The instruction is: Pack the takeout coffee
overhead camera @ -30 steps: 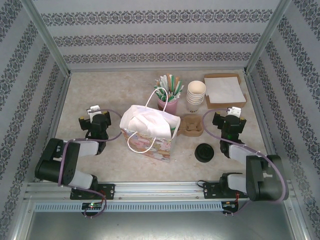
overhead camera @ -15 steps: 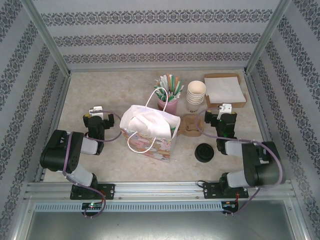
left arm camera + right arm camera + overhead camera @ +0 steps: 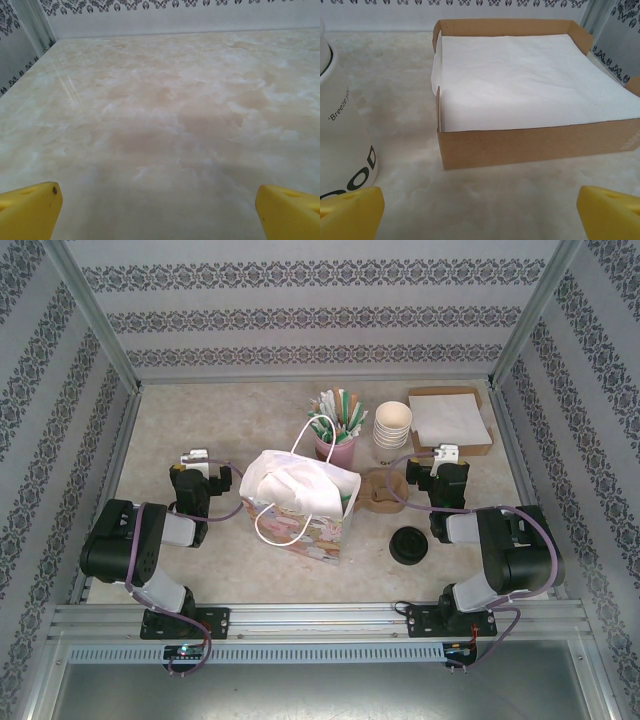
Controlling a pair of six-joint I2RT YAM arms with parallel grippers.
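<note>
No takeout coffee is in view. A stack of lidless cream cups (image 3: 392, 430) stands at the back, and its lowest cup (image 3: 340, 130) shows at the left edge of the right wrist view. A low stack of black lids (image 3: 410, 545) lies to the left of my right arm. A patterned paper gift bag (image 3: 300, 508) with white tissue stands mid-table. My left gripper (image 3: 193, 462) is open over bare table left of the bag, its yellow fingertips (image 3: 30, 210) wide apart. My right gripper (image 3: 446, 458) is open just short of the napkin box, with nothing between its fingers.
A brown cardboard box of white napkins (image 3: 530, 135) sits right in front of my right gripper, at the back right (image 3: 450, 420). A pink cup of straws (image 3: 336, 445) stands behind the bag. A brown pulp cup carrier (image 3: 383, 490) lies between the bag and my right gripper.
Both arms have folded upward at the elbow. The right gripper has moved left and forward toward the napkin box; the left gripper has edged forward. Both stay open.
</note>
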